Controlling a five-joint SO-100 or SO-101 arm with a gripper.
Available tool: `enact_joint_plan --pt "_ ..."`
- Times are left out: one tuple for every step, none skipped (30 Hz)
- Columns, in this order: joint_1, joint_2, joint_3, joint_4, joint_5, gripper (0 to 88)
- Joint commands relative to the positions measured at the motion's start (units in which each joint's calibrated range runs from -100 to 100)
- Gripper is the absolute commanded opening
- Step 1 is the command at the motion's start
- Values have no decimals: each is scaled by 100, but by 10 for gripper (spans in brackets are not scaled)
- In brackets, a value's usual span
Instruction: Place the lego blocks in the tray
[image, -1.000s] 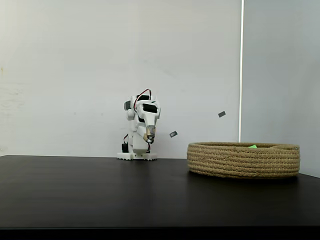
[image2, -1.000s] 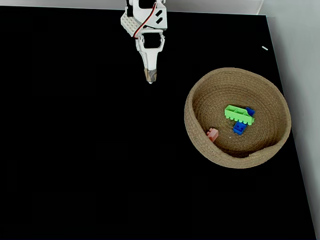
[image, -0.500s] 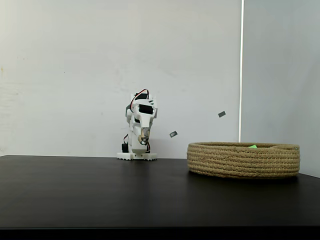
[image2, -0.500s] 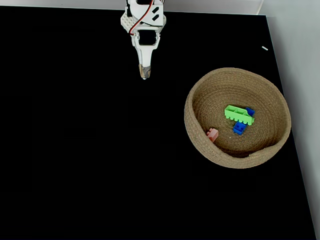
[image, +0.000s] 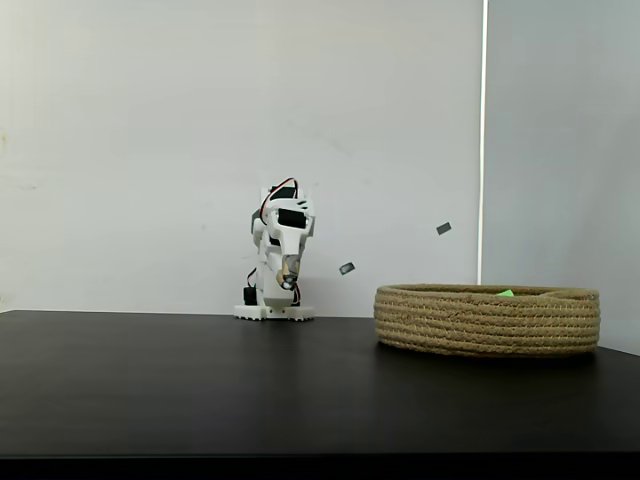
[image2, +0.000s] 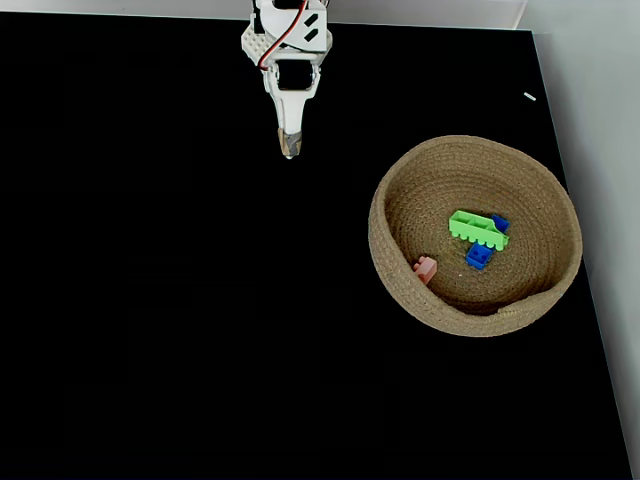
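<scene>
No writing is showing anywhere. Three bricks are lying inside the rope tray (image2: 400, 200) in the top-down fixed view: one green brick (image2: 477, 229), one blue brick (image2: 479, 256), one pink brick (image2: 426, 268). The gripper (image2: 289, 150) is sitting clenched and empty near the top middle, well apart. The side fixed view is showing the tray wall (image: 487, 320), with only a green tip peeking over its rim.

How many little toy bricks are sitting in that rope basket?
3, all inside the basket: the green brick mid-floor, the blue brick just below it, the pink brick by the left wall. A blue bit behind the green may be another.
</scene>
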Motion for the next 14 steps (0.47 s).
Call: enact_joint_plan --pt "-36 -66 71 -14 -20 3" --pt "-44 -66 71 -14 -20 3" --pt "-44 -66 71 -14 -24 3" --pt "-36 -66 71 -14 -34 3" --pt "-19 -66 71 -14 -49 3" --pt "6 -66 71 -14 -54 3" --pt "14 -66 71 -14 -59 3" --pt "22 -66 71 -14 -63 3" --pt "30 -66 71 -14 -68 3" --pt "39 -66 71 -14 -68 3" --pt "39 -66 71 -14 -68 3" --pt "39 -66 71 -14 -68 3" --pt "39 -66 71 -14 -63 3" --pt "39 -66 71 -14 -59 3"
